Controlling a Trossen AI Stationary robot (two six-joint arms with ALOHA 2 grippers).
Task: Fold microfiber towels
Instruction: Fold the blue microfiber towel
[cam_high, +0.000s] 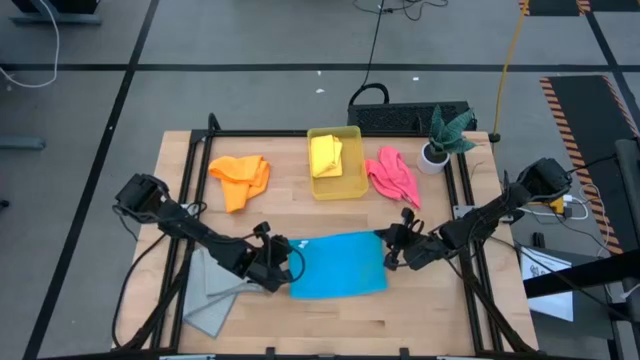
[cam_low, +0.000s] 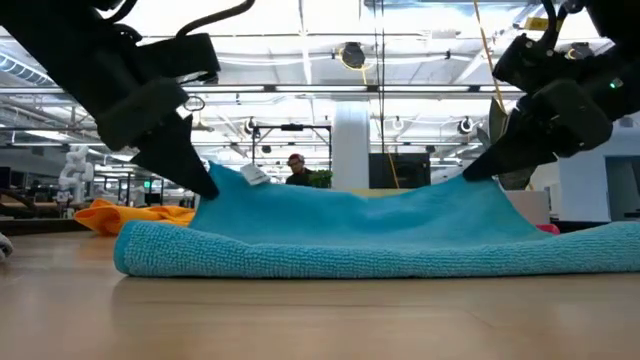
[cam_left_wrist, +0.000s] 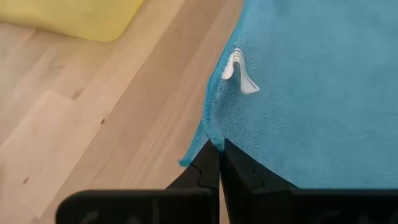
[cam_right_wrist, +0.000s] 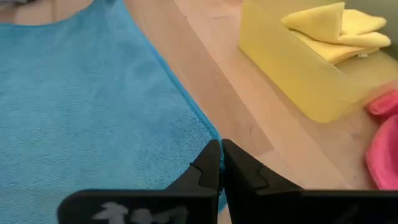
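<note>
The bright blue towel (cam_high: 338, 266) lies at the table's middle near side; its rounded near edge (cam_low: 350, 255) rests on the wood. My left gripper (cam_high: 288, 258) is shut on its far-left corner and my right gripper (cam_high: 390, 250) is shut on its far-right corner. The light grey towel (cam_high: 213, 292) lies folded at the near left, under my left arm. The orange towel (cam_high: 241, 178) lies at the far left. The yellow towel (cam_high: 326, 155) lies in the yellow bin (cam_high: 352, 185). The pink towel (cam_high: 393, 174) lies to the bin's right. My left gripper pinches the blue towel's far edge at its left corner (cam_left_wrist: 210, 138) between its two fingers, a little from the white tag (cam_left_wrist: 240, 72). The fingers slant down from the table's left. The corner (cam_low: 222, 180) is raised a little and the near part lies on the table. My right gripper pinches the blue towel's far edge at its right corner (cam_right_wrist: 210, 138) between its two fingers. The fingers slant down from the table's right. The corner (cam_low: 478, 185) is raised a little, and the cloth sags slack between the two grippers.
A green plant in a white pot (cam_high: 440, 140) stands at the far right, beside the pink towel. Bare wood shows between the blue towel and the bin, and along the near edge.
</note>
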